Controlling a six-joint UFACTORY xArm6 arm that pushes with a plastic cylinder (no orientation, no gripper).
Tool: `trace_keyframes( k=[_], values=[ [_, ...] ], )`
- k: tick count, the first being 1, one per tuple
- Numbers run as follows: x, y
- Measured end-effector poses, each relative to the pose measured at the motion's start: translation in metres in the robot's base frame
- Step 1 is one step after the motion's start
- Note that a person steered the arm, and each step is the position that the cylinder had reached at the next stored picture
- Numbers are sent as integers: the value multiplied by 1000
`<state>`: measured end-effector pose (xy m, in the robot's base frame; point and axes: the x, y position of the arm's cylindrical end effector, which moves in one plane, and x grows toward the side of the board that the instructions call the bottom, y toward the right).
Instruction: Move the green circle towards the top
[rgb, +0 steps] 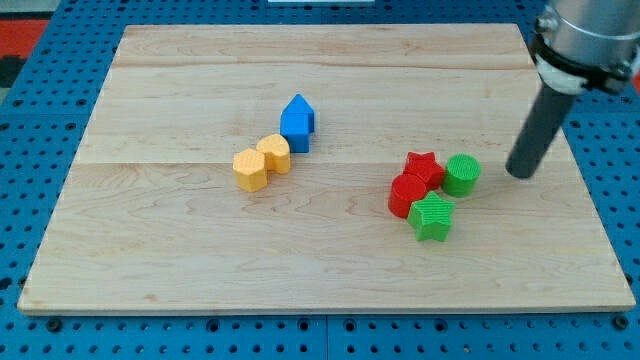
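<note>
The small green circle block (461, 175) sits on the pale wooden desk (200, 250) at the view's right, touching a red star block (423, 166). The dark rod's tip (519, 174), a jawless tool, rests just right of it, apart.

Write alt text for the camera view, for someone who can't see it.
My tip rests on a wooden board, just right of a green circle clustered with a red star, red block and green star. Two yellow blocks and two blue blocks sit near the centre.
</note>
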<state>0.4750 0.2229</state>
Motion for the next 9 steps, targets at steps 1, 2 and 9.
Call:
trace_keyframes(
  k=[1, 2, 9],
  values=[
    [36, -11],
    [-6, -29],
    [-116, -62]
  ],
)
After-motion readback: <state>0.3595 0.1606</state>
